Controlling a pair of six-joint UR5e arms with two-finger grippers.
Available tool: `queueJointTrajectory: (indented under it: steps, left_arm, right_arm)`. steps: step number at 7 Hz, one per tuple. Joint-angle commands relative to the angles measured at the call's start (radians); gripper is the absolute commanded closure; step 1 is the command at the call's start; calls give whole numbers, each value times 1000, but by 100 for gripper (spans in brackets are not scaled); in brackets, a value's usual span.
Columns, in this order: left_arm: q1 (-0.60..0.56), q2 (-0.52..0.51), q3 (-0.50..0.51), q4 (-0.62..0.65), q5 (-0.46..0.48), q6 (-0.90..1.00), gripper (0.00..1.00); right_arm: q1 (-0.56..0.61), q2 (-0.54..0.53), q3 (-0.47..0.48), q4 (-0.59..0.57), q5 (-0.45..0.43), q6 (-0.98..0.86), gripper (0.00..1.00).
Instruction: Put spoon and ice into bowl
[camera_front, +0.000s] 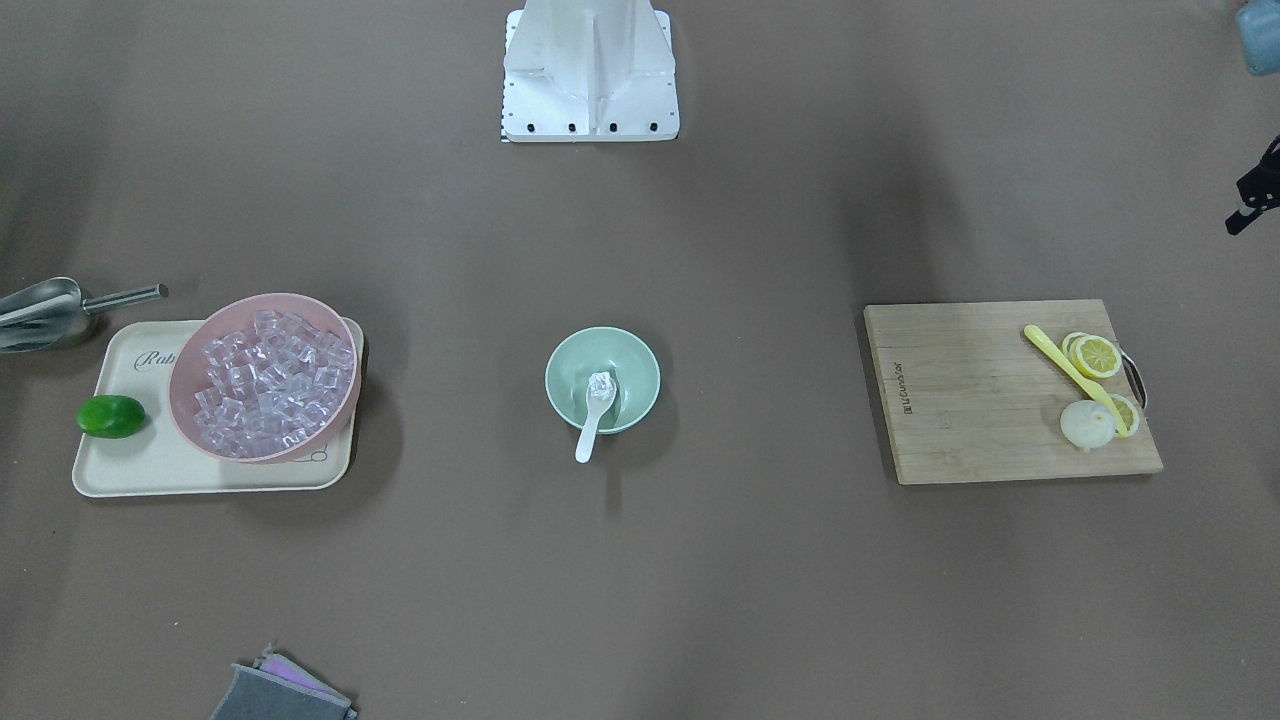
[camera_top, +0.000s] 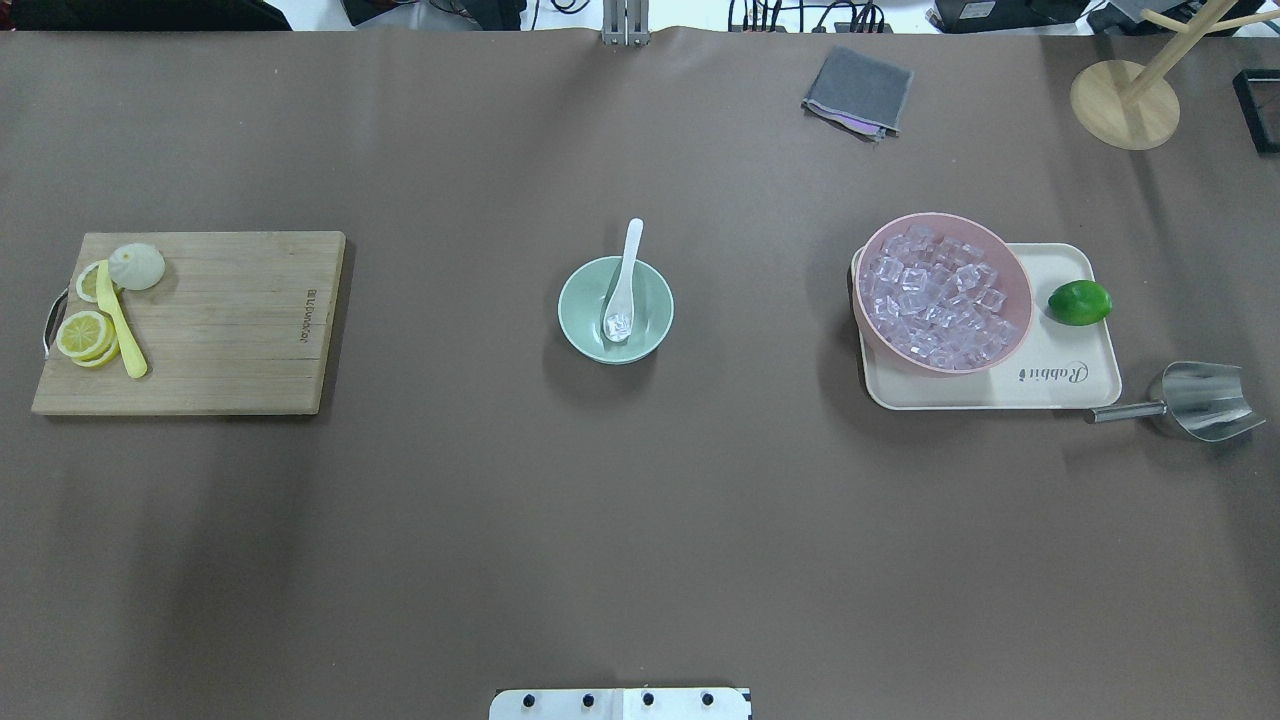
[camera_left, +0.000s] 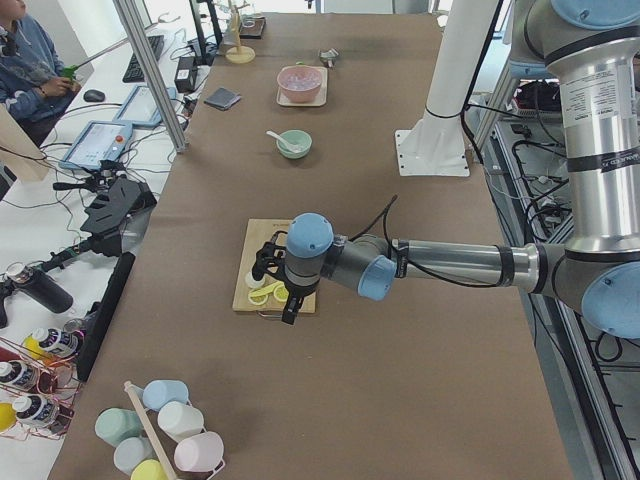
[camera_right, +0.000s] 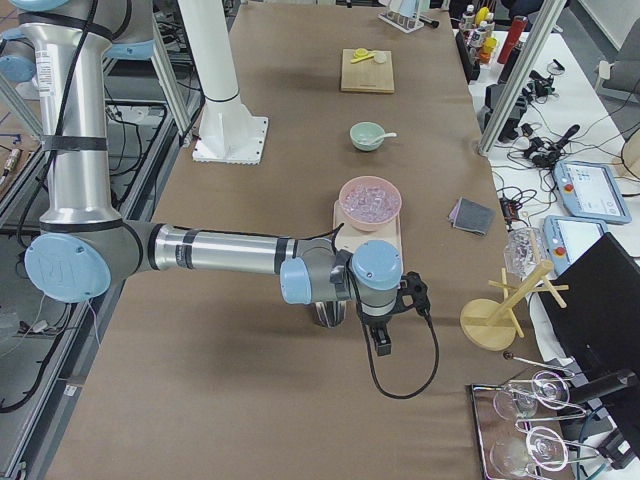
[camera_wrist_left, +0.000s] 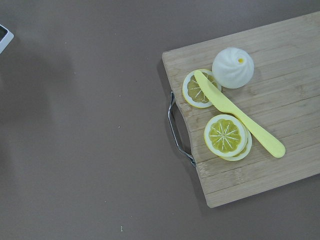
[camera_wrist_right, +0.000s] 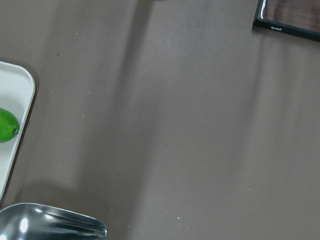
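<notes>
The mint-green bowl stands at the table's middle. The white spoon lies in it, scoop down inside and handle resting over the rim. One clear ice cube sits in the scoop. More ice fills the pink bowl. My left gripper hovers over the cutting board's end; my right gripper hangs past the tray near the metal scoop. Both show clearly only in the side views, and they are open.
The pink bowl sits on a cream tray with a lime. A metal scoop lies beside the tray. The wooden board carries lemon slices and a yellow knife. A grey cloth and a wooden rack are at the far edge.
</notes>
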Motion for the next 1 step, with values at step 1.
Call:
queueJointTrajectory:
  steps: [1]
  left_arm:
    - [-1, -2, 4, -2, 0, 1, 3]
  right_arm:
    - [0, -52, 8, 8, 6, -5, 0]
